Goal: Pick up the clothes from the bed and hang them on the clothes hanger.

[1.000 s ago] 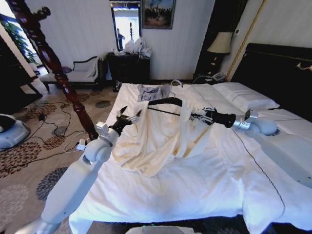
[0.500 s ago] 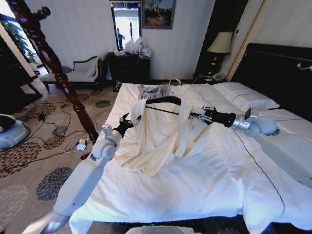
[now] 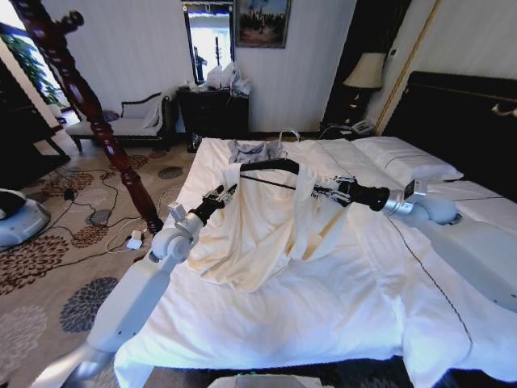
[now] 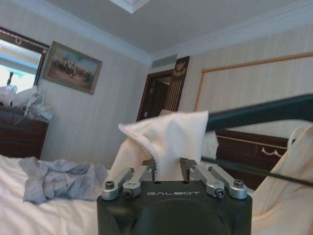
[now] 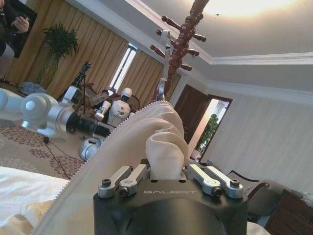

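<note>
Cream shirt hangs above the white bed, already draped over the black hanger. The left gripper and right gripper each pinch a shoulder edge, apparently spreading the fabric across the hanger.

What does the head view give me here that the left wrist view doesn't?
Head view alone: both arms over the bed, the right hand gripping the clothes' far side, the hanger's silver hook, and the garment's body hanging down to the sheets.

Left wrist view alone: the left hand seen close, its fingers pinched on a zigzag-cut cream edge.

Both: the clothes, the black clothes hanger, and the grey-blue garment lying on the bed.
</note>
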{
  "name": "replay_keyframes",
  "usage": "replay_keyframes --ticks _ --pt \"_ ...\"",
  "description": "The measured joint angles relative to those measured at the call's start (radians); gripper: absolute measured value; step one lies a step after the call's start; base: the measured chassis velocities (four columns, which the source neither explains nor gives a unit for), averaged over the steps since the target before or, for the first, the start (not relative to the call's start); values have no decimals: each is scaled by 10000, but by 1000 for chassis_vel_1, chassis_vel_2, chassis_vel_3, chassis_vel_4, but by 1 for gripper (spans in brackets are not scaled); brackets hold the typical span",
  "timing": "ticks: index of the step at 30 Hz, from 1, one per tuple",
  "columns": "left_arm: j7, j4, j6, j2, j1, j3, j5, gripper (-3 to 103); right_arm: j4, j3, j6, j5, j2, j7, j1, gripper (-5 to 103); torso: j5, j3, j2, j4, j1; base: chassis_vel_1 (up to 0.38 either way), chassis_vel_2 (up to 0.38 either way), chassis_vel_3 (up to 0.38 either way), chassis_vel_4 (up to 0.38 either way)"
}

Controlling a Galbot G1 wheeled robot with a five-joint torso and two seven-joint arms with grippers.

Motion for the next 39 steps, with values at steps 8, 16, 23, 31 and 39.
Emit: replay_keyframes --ticks 8,16,23,31,39 --pt "132 -374 -6 306 14 -357 -226 4 24 -1 95 -101 -39 -16 -60 21 -1 0 0 2 0 0 0 0 0" --pt "279 -191 -18 489 -1161 73 -809 0 64 -27 112 -148 19 18 -105 21 0 0 0 -1 0 0 0 0 0" --pt "617 -251 -2 325 -2438 957 -1237 0 25 -106 -112 -116 184 214 -104 21 0 1 0 1 0 0 0 0 0" --pt "996 -456 47 67 -3558 2641 -1139 0 21 -127 -191 69 342 246 -132 21 3 1 0 3 1 0 0 0 0" --pt "1008 -662 -16 -164 -3183 3274 -438 0 -156 -51 -213 210 309 234 -149 21 2 0 0 0 0 0 0 0 0"
